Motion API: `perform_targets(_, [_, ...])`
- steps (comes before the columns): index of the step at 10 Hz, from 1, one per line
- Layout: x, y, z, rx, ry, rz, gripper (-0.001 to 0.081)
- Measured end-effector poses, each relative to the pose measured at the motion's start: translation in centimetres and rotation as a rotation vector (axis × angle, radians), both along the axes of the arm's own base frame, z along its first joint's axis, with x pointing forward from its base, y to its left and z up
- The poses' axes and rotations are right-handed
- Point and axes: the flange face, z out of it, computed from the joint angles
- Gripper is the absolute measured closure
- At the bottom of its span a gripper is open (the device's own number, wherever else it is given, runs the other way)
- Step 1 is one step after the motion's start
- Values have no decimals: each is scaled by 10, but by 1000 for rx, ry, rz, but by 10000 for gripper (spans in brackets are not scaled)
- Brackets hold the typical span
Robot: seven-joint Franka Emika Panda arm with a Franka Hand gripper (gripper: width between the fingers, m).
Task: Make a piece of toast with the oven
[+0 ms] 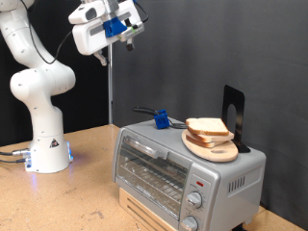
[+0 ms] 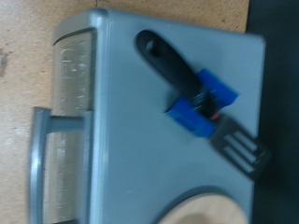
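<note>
Silver and boxy, the oven point(image 1: 183, 173) sits on a wooden table point(image 1: 87, 207) at the exterior view's lower right, its glass door shut with the wire rack showing behind it and two round knobs beside a small red light on the front; from the wrist view its flat grey top point(image 2: 131, 131) fills most of the picture, the door handle point(image 2: 39, 163) along one edge. White and jointed, the robot arm point(image 1: 38, 87) rises from its base at the exterior view's left, and the gripper point(image 1: 120, 29) hangs high near the top of that view, well apart from everything below; its fingers are wide apart, and nothing shows between them. On the oven's top, toward the exterior view's right, a round wooden board point(image 1: 214, 147) carries two slices of bread point(image 1: 207, 128), pale with a tan crust; only the board's curved edge point(image 2: 201, 210) shows in the wrist view. A black spatula point(image 2: 201, 98) with a blue block around its handle lies on the top beside the board. My judgement of the risks: with the door shut the bread has nowhere to go, and a careless descent could knock the spatula or nudge the board off the edge.
</note>
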Motion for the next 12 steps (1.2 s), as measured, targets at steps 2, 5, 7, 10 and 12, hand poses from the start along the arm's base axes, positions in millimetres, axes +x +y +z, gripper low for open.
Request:
perform_targets(2, [19,-17,-18,-8,2,-48,0])
perform_targets(5, [51,-39,-41,-9,15,-19,0])
perform_targets(7, [69,-40,-50,-23,5,3,0])
perform_targets(10, [76,-28,-54,-36,-1,33,0])
perform_targets(12, [76,-29,-56,-30,1,28,0])
